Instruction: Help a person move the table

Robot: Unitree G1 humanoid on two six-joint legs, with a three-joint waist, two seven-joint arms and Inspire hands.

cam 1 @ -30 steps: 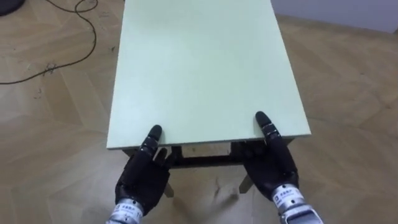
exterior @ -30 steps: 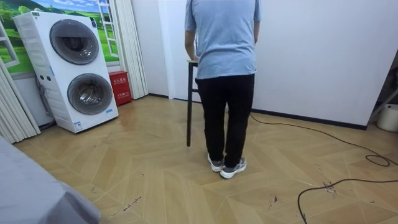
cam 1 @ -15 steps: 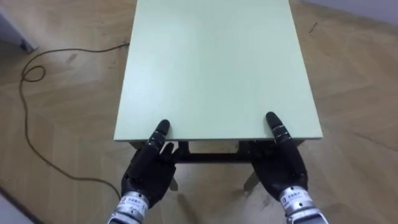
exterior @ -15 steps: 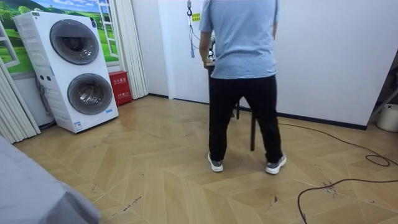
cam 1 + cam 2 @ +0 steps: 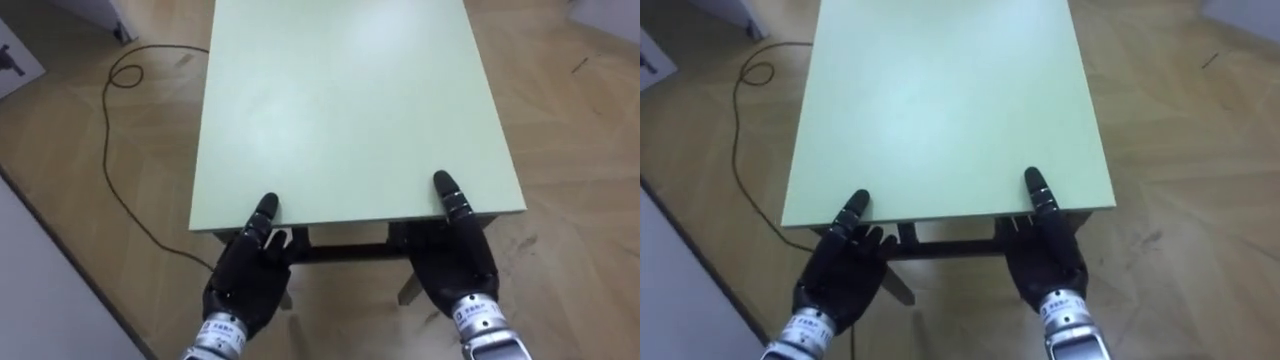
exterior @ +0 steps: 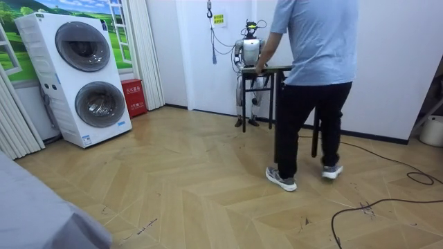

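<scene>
Fingers tucked beneath, thumbs flat on top, left hand [image 5: 245, 285] and right hand [image 5: 450, 265] clamp near edge of smooth pale-green rectangular table [image 5: 350, 100], dark legs, over herringbone wood floor [image 5: 560, 120]; person [image 6: 311, 83] holds it, half screening it in room view; stacked white washers [image 6: 76, 76] aside.

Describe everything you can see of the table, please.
The table has a smooth, bare, pale green rectangular top on a dark frame with slim dark legs, and looks level. It is over a parquet floor, between the robot and a person, who has a hand on it. The robot's left hand and right hand touch its near edge, one by each corner. Whether its legs are off the floor cannot be told.
</scene>
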